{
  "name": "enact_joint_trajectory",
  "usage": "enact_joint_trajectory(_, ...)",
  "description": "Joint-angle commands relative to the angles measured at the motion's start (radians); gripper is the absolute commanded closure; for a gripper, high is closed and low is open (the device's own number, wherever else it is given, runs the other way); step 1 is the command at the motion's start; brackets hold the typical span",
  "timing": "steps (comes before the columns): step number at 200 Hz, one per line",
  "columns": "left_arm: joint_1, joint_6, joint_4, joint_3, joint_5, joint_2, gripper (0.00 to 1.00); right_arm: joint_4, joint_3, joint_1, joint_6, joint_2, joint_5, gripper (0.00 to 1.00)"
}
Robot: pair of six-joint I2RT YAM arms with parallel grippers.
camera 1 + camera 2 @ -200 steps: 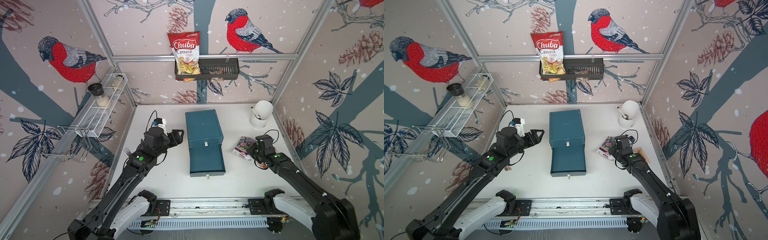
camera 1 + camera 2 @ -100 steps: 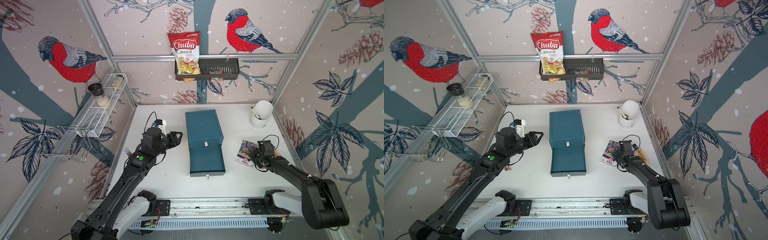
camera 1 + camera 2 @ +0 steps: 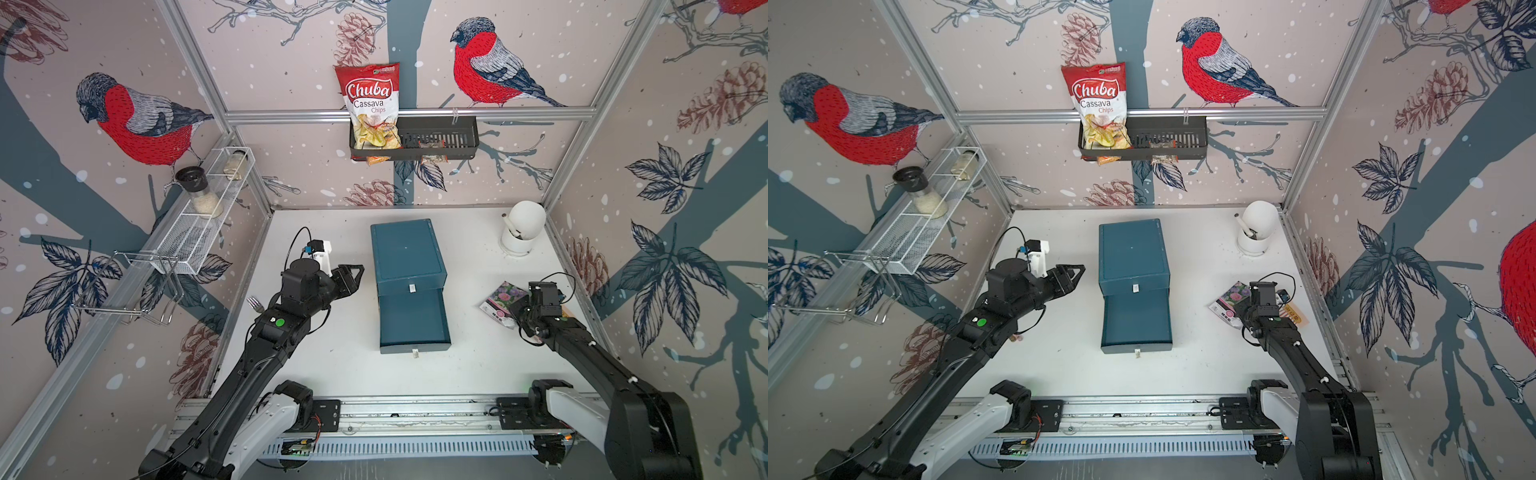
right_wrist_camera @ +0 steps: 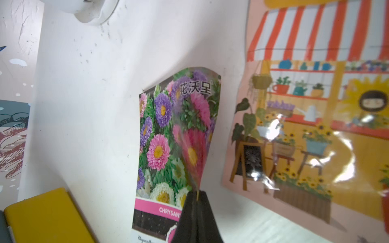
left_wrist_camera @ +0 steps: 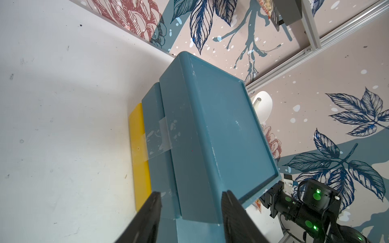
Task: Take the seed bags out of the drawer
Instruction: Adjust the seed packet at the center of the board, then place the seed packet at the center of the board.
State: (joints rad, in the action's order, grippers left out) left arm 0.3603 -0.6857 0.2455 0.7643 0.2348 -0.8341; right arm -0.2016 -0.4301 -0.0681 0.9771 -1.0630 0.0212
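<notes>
awning packet (image 4: 315, 136) — cut by edge | flower packet (image 3: 500, 301) — partly behind right arm (image 3: 582, 351)

Right of the drawer (image 3: 413, 320) are the flower bag (image 3: 498, 299) and awning bag (image 4: 315, 126).

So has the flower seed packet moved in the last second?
Yes. The flower seed packet, pinched in the right gripper, has shifted slightly away from the blue drawer unit.

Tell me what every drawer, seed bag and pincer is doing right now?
Bottom drawer: pulled out, no bag showing inside.
Top drawer: shut.
Flower seed bag: pinched by its edge, curling up.
Awning seed bag: lying flat on the table, free.
Left pincer: open, empty.
Right pincer: shut on the flower seed bag.
</notes>
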Motion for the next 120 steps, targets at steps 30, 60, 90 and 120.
enact_joint_trajectory(30, -0.004, -0.025, -0.044, 0.006, 0.026, 0.016, 0.38, 0.085, -0.057, -0.012, -0.054, -0.101, -0.02, 1.0)
enact_joint_trajectory(60, -0.004, -0.019, -0.033, 0.02, 0.077, -0.008, 0.38, 0.097, -0.055, -0.015, -0.063, -0.158, -0.021, 1.0)
enact_joint_trajectory(90, -0.004, 0.0, -0.027, 0.044, 0.11, -0.028, 0.39, 0.077, -0.042, -0.031, -0.062, -0.142, 0.013, 0.63)
enact_joint_trajectory(120, -0.004, 0.001, -0.026, 0.051, 0.103, -0.027, 0.39, 0.022, -0.047, -0.053, -0.053, -0.075, 0.047, 0.46)
